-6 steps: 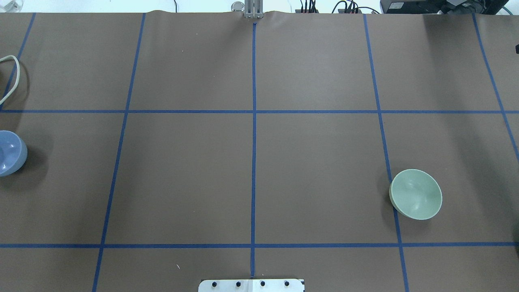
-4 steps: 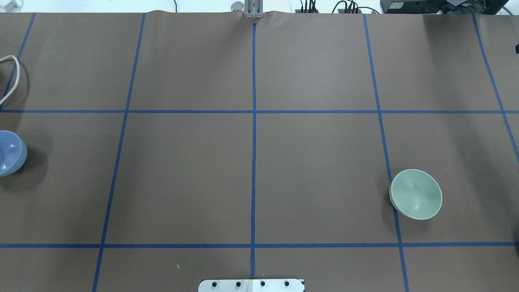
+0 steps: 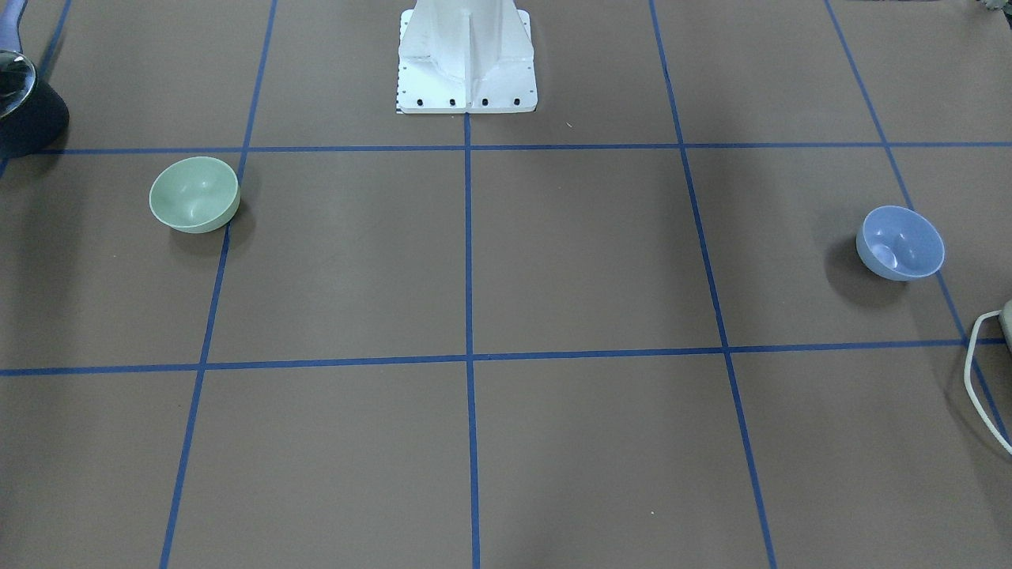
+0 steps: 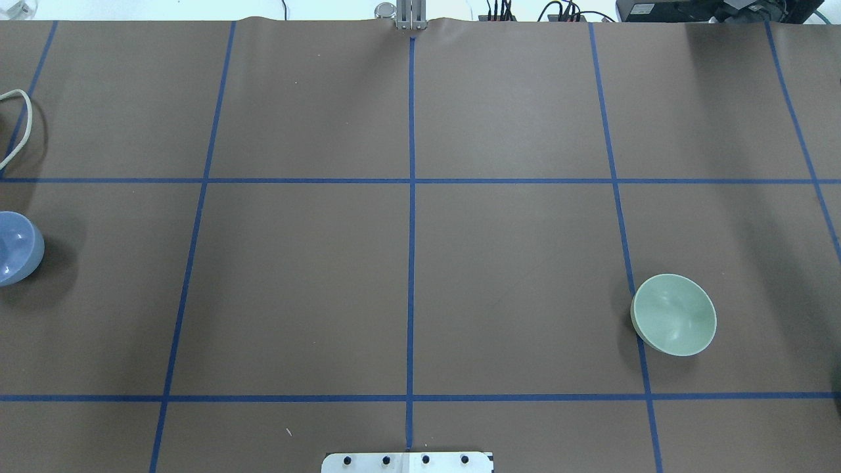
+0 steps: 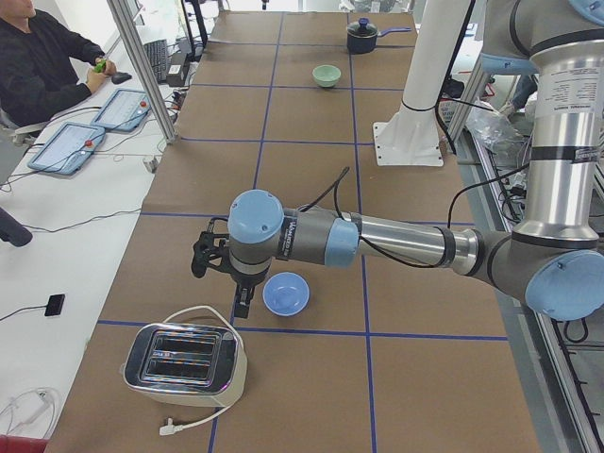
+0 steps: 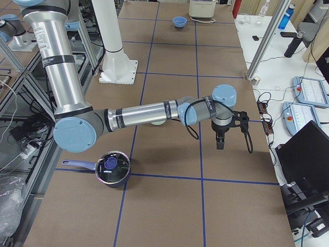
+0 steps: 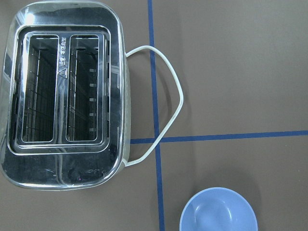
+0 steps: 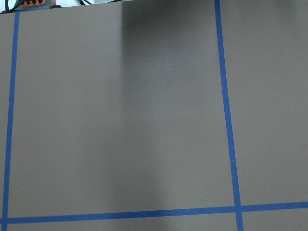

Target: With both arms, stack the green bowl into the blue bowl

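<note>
- Green bowl (image 4: 673, 315): stands upright, mouth up, on the brown table (image 4: 295, 295) at the robot's right end, in the middle grid row. Its base lies just beside a blue tape line. No gripper touches it. A dark lidded pot (image 6: 112, 170) stands further toward that end of the table, apart from the bowl.
- Blue bowl (image 4: 14, 248): stands upright and empty at the robot's left end, well apart from the green bowl, with the whole width of the table between them.
- Left gripper (image 5: 241, 304): the left arm (image 5: 396, 241) reaches out level above the table. The gripper points down, just beside the blue bowl and clear of its rim. Jaw opening cannot be determined, since only the side view shows it.
- Toaster (image 5: 184, 357): chrome, two slots, located beyond the blue bowl at the table's end. Its white cord (image 7: 168, 96) loops across a tape crossing.
- Right gripper (image 6: 220, 143): the right arm (image 6: 144, 113) extends across the table, with the gripper pointing down over bare brown surface toward the operators' side. Jaw opening cannot be determined.
</note>
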`<state>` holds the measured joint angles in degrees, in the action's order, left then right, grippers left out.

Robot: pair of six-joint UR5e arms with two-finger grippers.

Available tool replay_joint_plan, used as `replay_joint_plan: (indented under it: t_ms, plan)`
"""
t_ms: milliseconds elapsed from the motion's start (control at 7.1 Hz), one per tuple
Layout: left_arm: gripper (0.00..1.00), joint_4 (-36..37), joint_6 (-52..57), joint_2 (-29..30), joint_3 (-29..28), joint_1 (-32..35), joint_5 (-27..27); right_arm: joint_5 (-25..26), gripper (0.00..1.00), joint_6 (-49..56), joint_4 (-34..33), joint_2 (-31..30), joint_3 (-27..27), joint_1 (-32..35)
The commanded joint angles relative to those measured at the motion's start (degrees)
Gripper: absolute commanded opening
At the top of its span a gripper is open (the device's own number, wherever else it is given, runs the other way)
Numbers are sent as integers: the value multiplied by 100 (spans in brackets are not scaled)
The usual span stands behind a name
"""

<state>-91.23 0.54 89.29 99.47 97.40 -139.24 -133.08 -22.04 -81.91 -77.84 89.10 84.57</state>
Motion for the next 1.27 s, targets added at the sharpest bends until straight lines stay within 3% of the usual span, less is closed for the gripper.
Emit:
replay_joint_plan:
  t_ms: [0, 282, 846, 1128]
  plan:
    - [98, -18, -80, -34, -15, -28, 11, -95, 100, -107, -70, -213, 186, -228]
    - [98, -70, -420, 27, -41, -342, 11, -113, 100, -841, 26, -459, 527, -912]
    - [98, -281, -599, 27, -173, -854, 37, -113, 100, -1661, 148, -1591, 2081, -1591]
    - [98, -560, -651, 80, -469, -977, 37, 175, 100, -2643, 1278, -2068, 2147, -2222]
